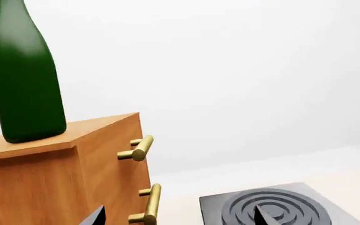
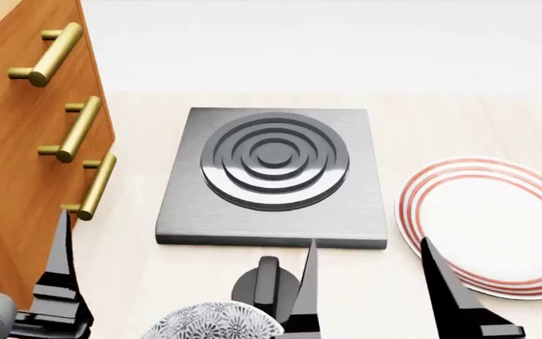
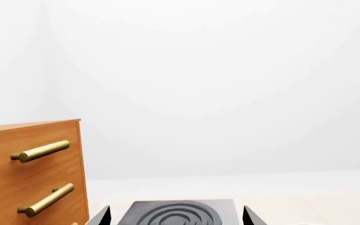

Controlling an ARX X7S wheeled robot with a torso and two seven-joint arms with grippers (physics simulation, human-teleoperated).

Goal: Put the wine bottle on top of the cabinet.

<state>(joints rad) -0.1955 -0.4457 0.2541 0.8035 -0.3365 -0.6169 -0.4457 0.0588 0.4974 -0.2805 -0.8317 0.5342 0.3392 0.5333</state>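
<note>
- Nearest the head camera: a patterned bowl (image 2: 209, 321), at the bottom edge of that view, between the two grippers and on the near side of the hotplate.
- Cabinet (image 2: 17, 162): reddish-brown wood with brass bar handles (image 2: 75, 129). It is the largest item and stands to the left of the hotplate, close beside it.
- Hotplate (image 2: 273, 176): dark square slab with concentric rings, flat on the pale counter (image 2: 440, 120). It serves as the landmark for most positions given here.
- Plate (image 2: 488, 222): white with red rings, to the right of the hotplate, just beside it.
- Wine bottle (image 1: 25, 79): dark green glass, upright on the cabinet top, near the corner above the handles. The left wrist view shows its base resting flat on the wood, with nothing gripping it. Neck and cork are out of frame.
- Left gripper (image 2: 62, 272): low beside the cabinet front, left of the hotplate's near edge. In the left wrist view its finger tips stand far apart, so the claw is wide and empty.
- Right gripper (image 2: 370, 293): on the near side of the hotplate, fingers spread wide, holding nothing.
- Task status, as a judgement: placement appears complete. At most, arm retraction is left.
</note>
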